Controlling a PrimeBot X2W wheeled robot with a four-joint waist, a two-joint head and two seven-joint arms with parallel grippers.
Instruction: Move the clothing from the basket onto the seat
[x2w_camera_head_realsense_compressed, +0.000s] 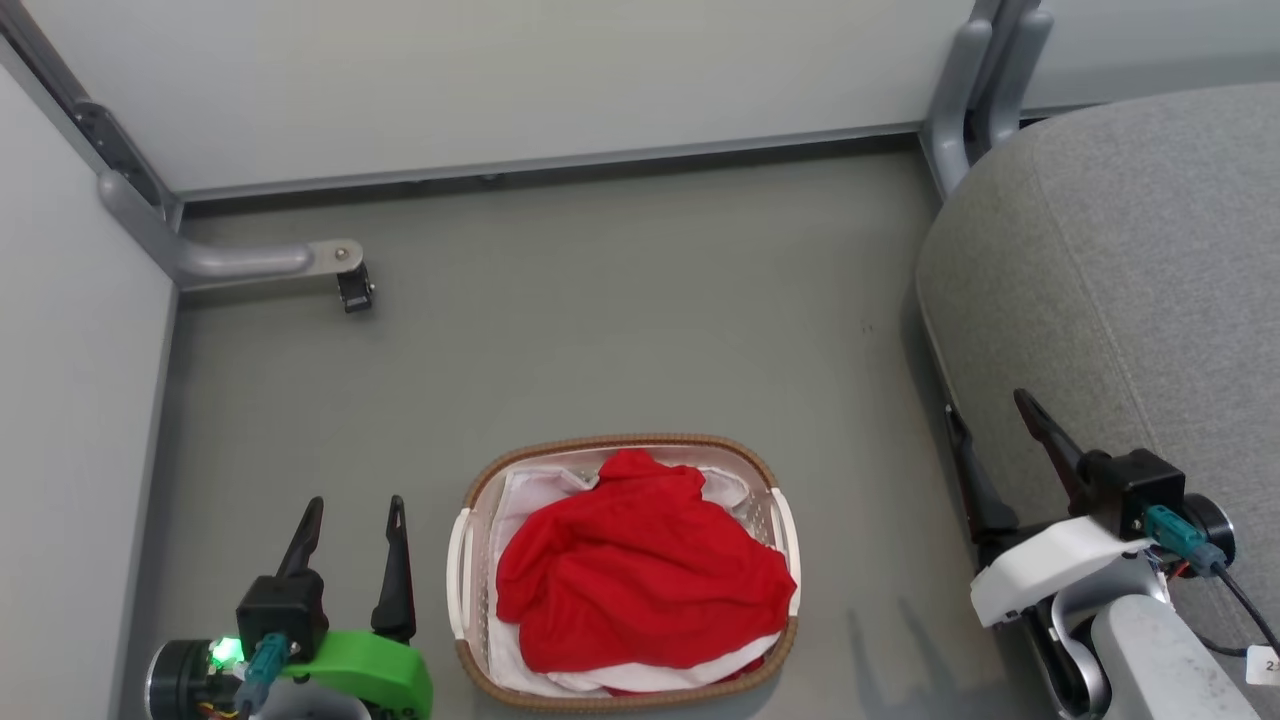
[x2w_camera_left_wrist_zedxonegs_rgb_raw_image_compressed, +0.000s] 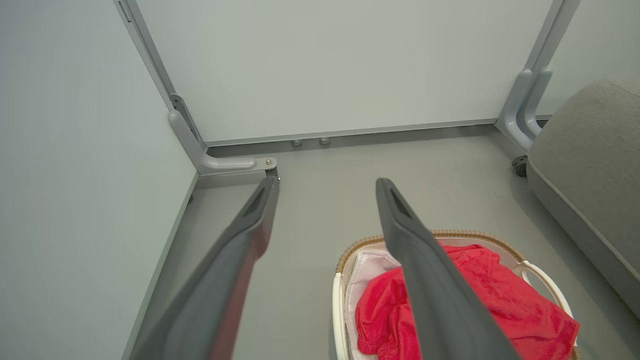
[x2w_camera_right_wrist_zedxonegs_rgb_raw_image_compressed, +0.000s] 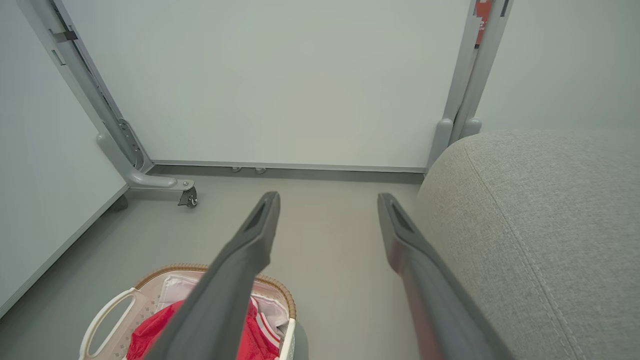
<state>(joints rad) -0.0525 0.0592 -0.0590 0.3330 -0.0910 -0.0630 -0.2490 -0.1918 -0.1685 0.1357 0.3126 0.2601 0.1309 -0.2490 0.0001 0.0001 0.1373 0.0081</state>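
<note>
We see the clothing (x2w_camera_head_realsense_compressed: 640, 580), a bright red garment with white trim at its near edge, lying crumpled in a heap inside the basket (x2w_camera_head_realsense_compressed: 620, 441). The basket is oval, white and perforated, with a brown woven rim and a white liner, and stands upright on the floor. The seat (x2w_camera_head_realsense_compressed: 1130, 280), a grey upholstered cushion with a seam, lies well apart to the right.

My right claw (x2w_camera_right_wrist_zedxonegs_rgb_raw_image_compressed: 327, 197) stands spread wide and empty, its two dark fingers hanging over grey floor (x2w_camera_right_wrist_zedxonegs_rgb_raw_image_compressed: 330, 280). The finger on the view's left crosses in front of the basket (x2w_camera_right_wrist_zedxonegs_rgb_raw_image_compressed: 160, 271) at bottom left, where the red clothing (x2w_camera_right_wrist_zedxonegs_rgb_raw_image_compressed: 145, 335) lies bunched on a white liner (x2w_camera_right_wrist_zedxonegs_rgb_raw_image_compressed: 172, 290). The grey seat (x2w_camera_right_wrist_zedxonegs_rgb_raw_image_compressed: 525, 225) is just beside the other finger. A caster (x2w_camera_right_wrist_zedxonegs_rgb_raw_image_compressed: 189, 197) sits near the wall.
</note>
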